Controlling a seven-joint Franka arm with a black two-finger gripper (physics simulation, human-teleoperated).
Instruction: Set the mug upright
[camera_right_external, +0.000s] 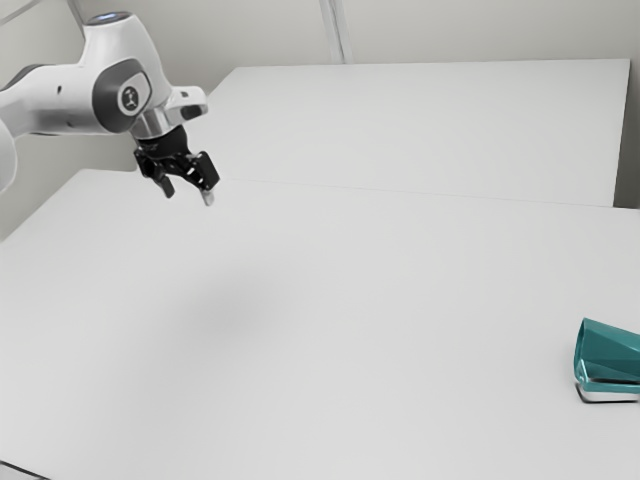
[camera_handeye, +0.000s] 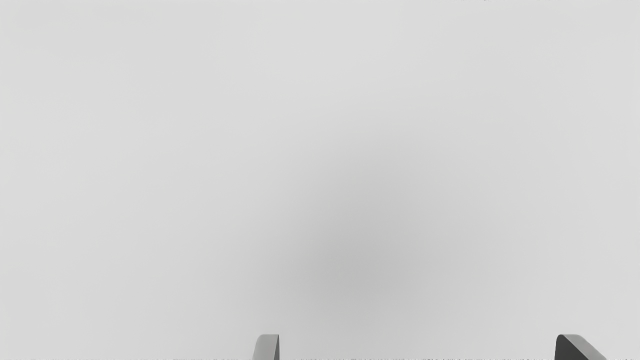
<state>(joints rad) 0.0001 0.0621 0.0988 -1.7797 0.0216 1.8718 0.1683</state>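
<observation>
We hold our pincer (camera_right_external: 188, 196) wide, its two fingers (camera_handeye: 267, 346) well apart with nothing between them. It hangs above the tabletop (camera_right_external: 350, 330), toward the far corner at the exterior view's left, and points downward. Our arm (camera_right_external: 65, 98) comes in from that same side, its forearm roughly level, the white hand bending down at the end. Beneath us a soft shadow (camera_right_external: 225, 300) spreads on the smooth, pale tabletop. Well apart from us, toward the exterior view's right, the teal mug (camera_right_external: 608, 352) lies on its side on the tabletop, partly cut off by that view's edge. Past the far edge stands a broad white panel (camera_right_external: 420, 130), and behind it a light grey wall (camera_right_external: 480, 30).
</observation>
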